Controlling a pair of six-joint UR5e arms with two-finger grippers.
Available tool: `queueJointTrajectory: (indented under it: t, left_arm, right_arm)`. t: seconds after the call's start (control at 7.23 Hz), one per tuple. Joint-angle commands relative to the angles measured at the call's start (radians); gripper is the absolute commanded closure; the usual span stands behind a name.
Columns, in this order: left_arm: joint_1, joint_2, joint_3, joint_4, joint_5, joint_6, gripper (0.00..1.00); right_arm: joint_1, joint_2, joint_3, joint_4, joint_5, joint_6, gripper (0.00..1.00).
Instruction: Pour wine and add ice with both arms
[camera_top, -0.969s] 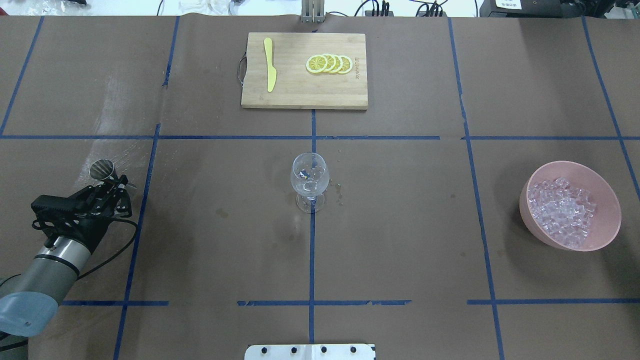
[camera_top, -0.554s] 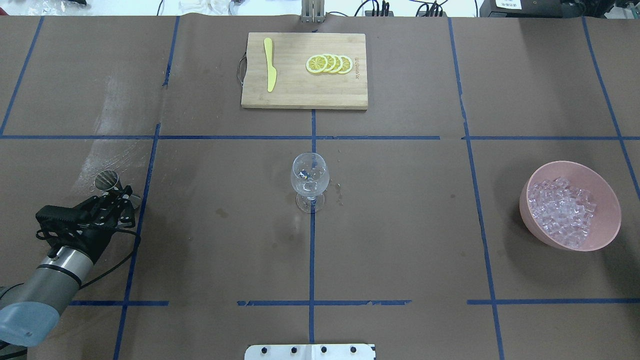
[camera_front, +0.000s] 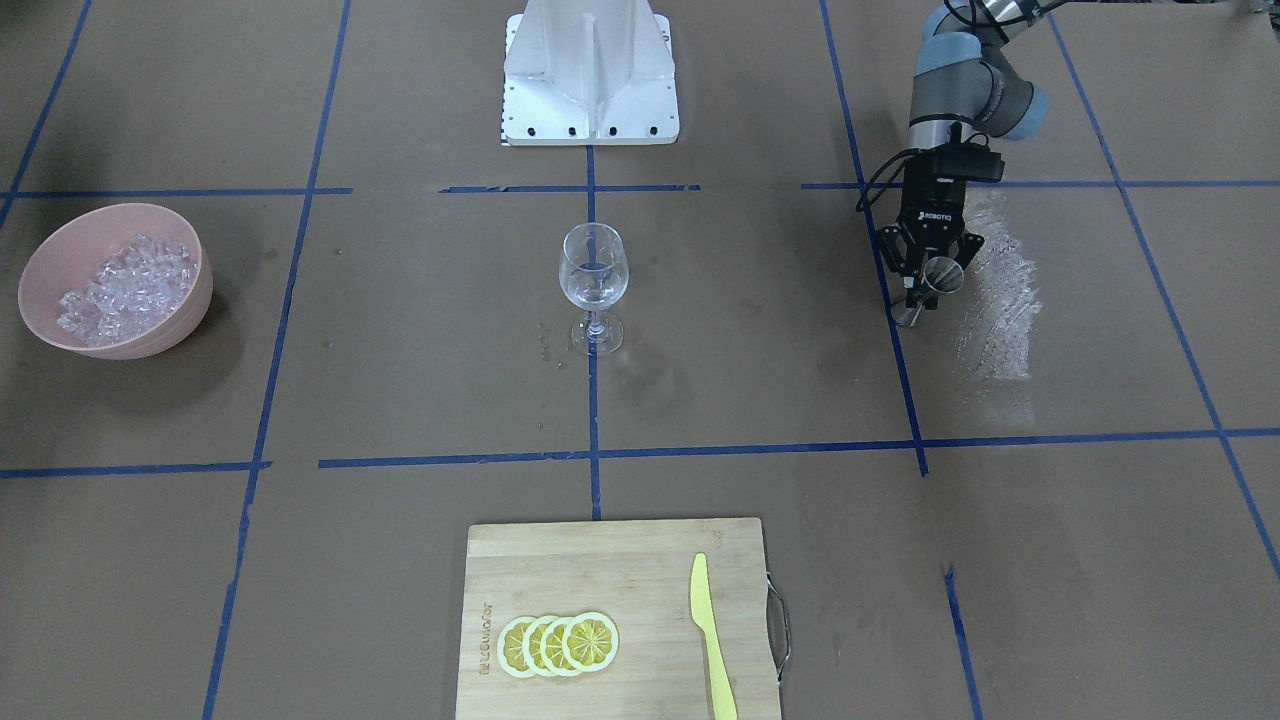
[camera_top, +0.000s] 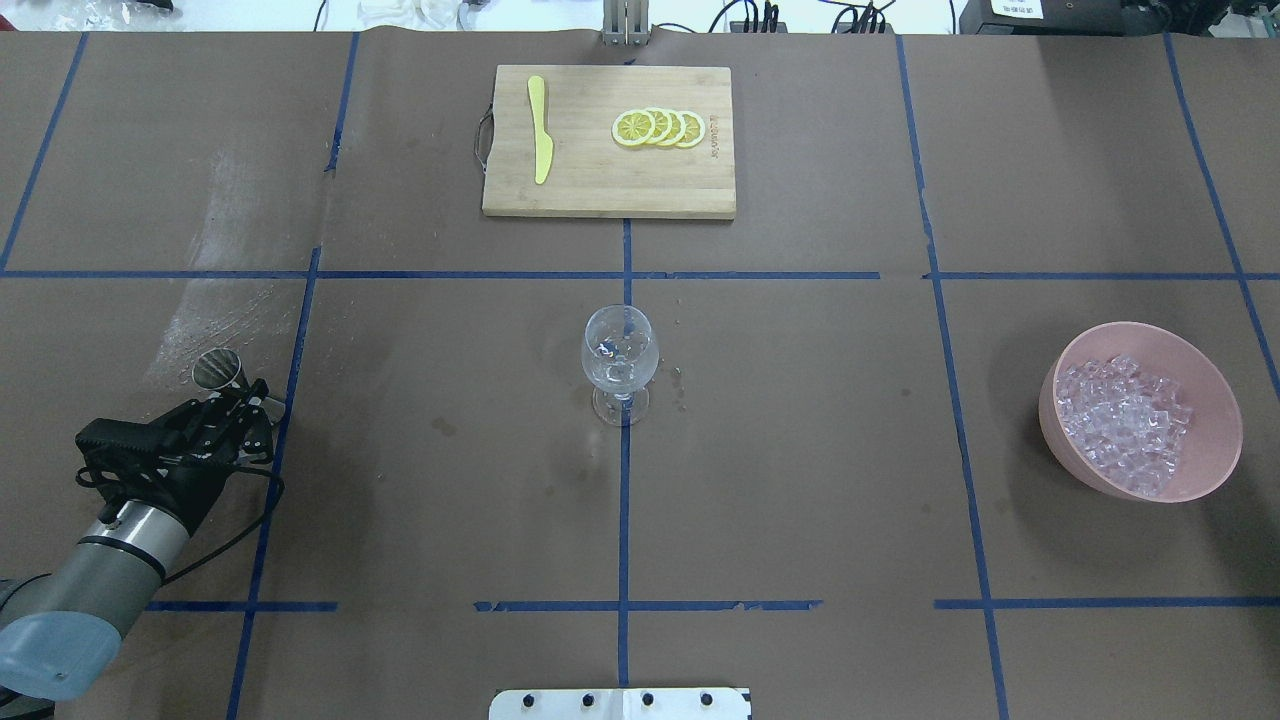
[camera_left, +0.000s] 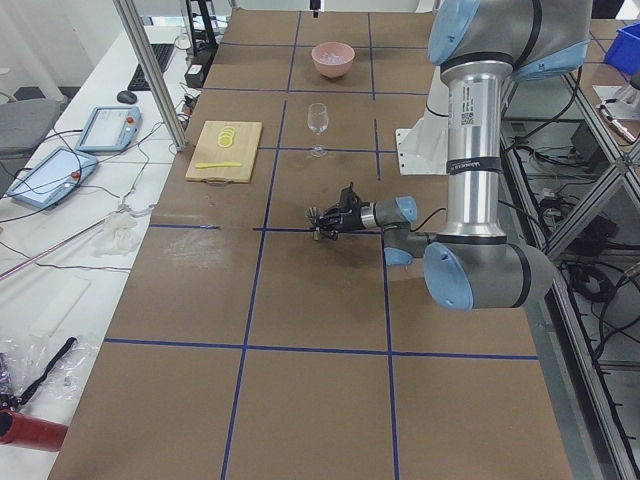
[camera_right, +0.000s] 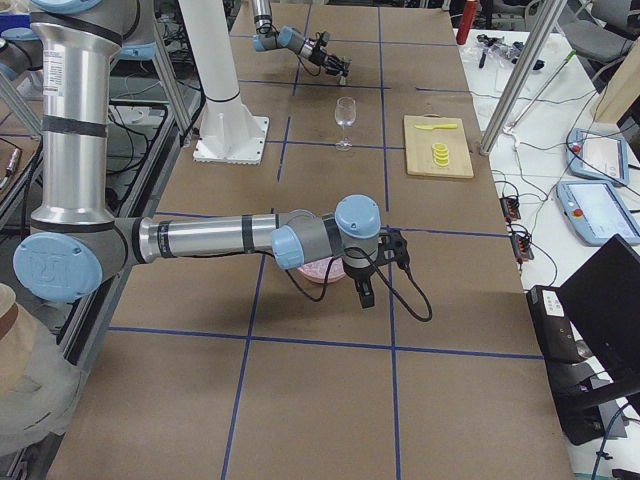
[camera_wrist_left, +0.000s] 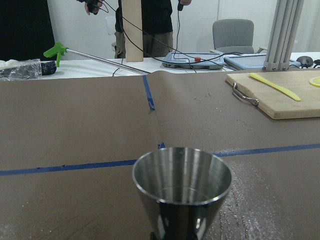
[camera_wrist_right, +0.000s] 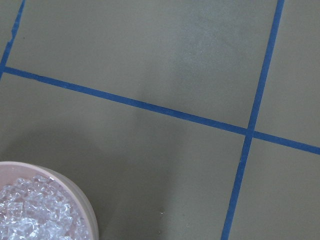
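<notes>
My left gripper (camera_top: 240, 392) is shut on a small steel measuring cup (camera_top: 217, 368) and holds it down at the table at the left; the cup's open mouth shows at the lower middle of the left wrist view (camera_wrist_left: 182, 182). The clear stemmed wine glass (camera_top: 620, 360) stands upright at the table's middle. The ice (camera_top: 1125, 420) is heaped in a pink bowl (camera_top: 1215, 455) at the right. My right gripper (camera_right: 362, 295) shows only in the exterior right view and barely at the top edge of the exterior left view, hanging just beyond the bowl, and I cannot tell if it is open. The right wrist view shows the ice (camera_wrist_right: 30, 215) at its lower left.
A wooden cutting board (camera_top: 608, 190) with lemon slices (camera_top: 658, 128) and a yellow knife (camera_top: 541, 130) lies at the far middle. A whitish wet streak (camera_top: 225, 310) marks the paper beside the cup. The white pedestal base (camera_front: 590, 70) stands on the near side of the glass.
My left gripper has moved with the steel cup toward the robot's side and slightly right. The glass, the bowl and the board have not moved.
</notes>
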Motion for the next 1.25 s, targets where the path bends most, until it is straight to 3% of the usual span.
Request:
queueJointTrajectory:
  t: [0.0,0.28,0.69,1.11]
  left_arm:
    - [0.012,0.000,0.016,0.000,0.048,0.000,0.01]
    - [0.012,0.000,0.001,-0.002,0.079,0.001,0.01]
    - [0.009,0.002,-0.074,-0.017,0.227,0.015,0.01]
    - [-0.009,0.009,-0.078,-0.287,0.219,0.321,0.01]
  right_arm:
    - [0.000,0.000,0.000,0.000,0.000,0.002,0.00]
    - [0.000,0.000,0.003,0.000,0.000,0.009,0.00]
    - [0.000,0.002,0.008,0.000,0.000,0.012,0.00]
    - [0.000,0.003,0.012,0.000,0.000,0.020,0.00]
